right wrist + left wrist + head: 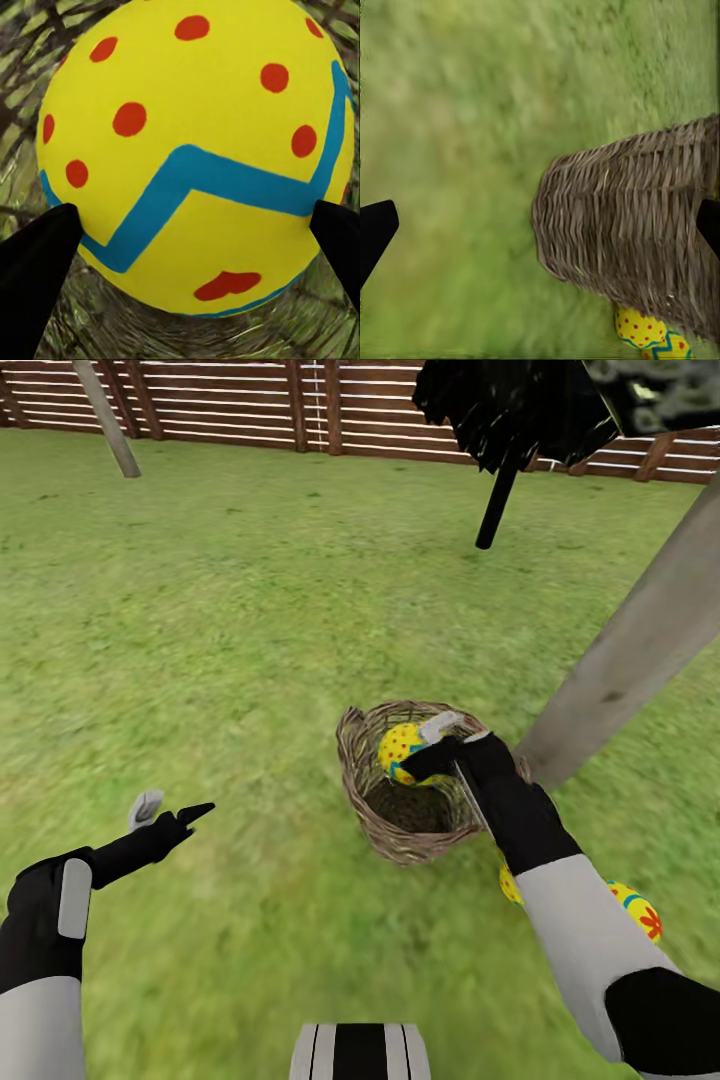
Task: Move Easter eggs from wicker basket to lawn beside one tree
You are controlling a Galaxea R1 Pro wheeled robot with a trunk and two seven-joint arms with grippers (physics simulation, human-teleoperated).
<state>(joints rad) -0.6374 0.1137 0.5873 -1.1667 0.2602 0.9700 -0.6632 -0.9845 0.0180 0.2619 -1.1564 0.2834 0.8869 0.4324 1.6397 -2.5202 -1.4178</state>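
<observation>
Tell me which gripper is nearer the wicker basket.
Right. The right gripper reaches inside the wicker basket, its fingers either side of a yellow egg. The left gripper hangs open over the lawn, well to the basket's left.

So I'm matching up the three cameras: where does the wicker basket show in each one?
Head view: the wicker basket lies lower center-right, right gripper reaching in.
Left wrist view: its woven side at the right.
Right wrist view: weave behind the egg.
Shared landmark: the yellow egg in it.
</observation>
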